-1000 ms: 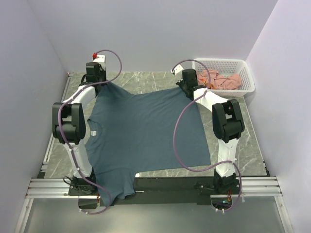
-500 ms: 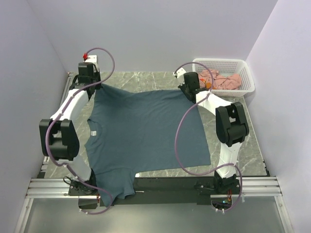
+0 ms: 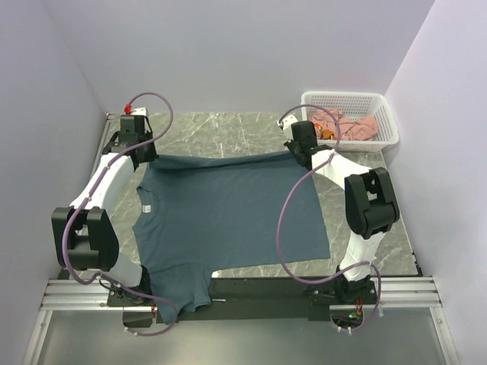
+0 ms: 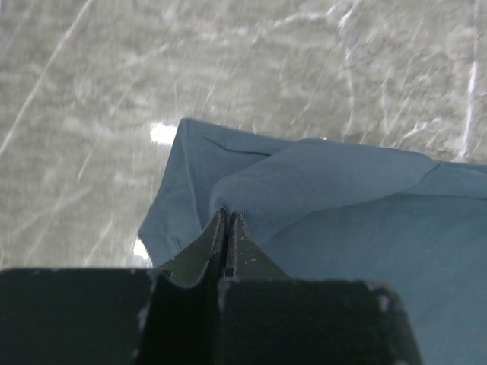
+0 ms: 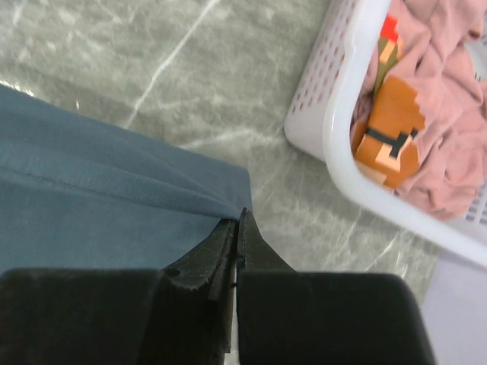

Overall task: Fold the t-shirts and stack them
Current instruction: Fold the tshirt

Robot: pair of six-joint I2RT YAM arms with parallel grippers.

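Two arms: left gripper and right gripper sit one at each far corner of the slate-blue t-shirt
Left claw: jaws pinched tight on a bunched fold of blue cloth at the far-left corner; nothing else in it
Left arm pose: elbow low and pushed out past the left edge of the table, forearm running up to the far-left corner, wrist tipped down over the cloth
Shirt location: spread flat over the middle of the table, collar to the left, one sleeve hanging off the near edge by the left base; far edge drawn into a straight ridge between the two claws
Shirt handling: judged light, limp and soft, with no stiffness of its own; it will sag wherever it is unsupported and drag a little on the stone-patterned top
Where to hold: corners and hem edges, pinched evenly on both sides so the fold line stays straight
Right claw: jaws shut on the far-right corner of the blue cloth
Right arm pose: elbow raised at the right side, forearm reaching far and inward, wrist near the basket
Basket contents: salmon-pink t-shirts crumpled inside, not yet folded
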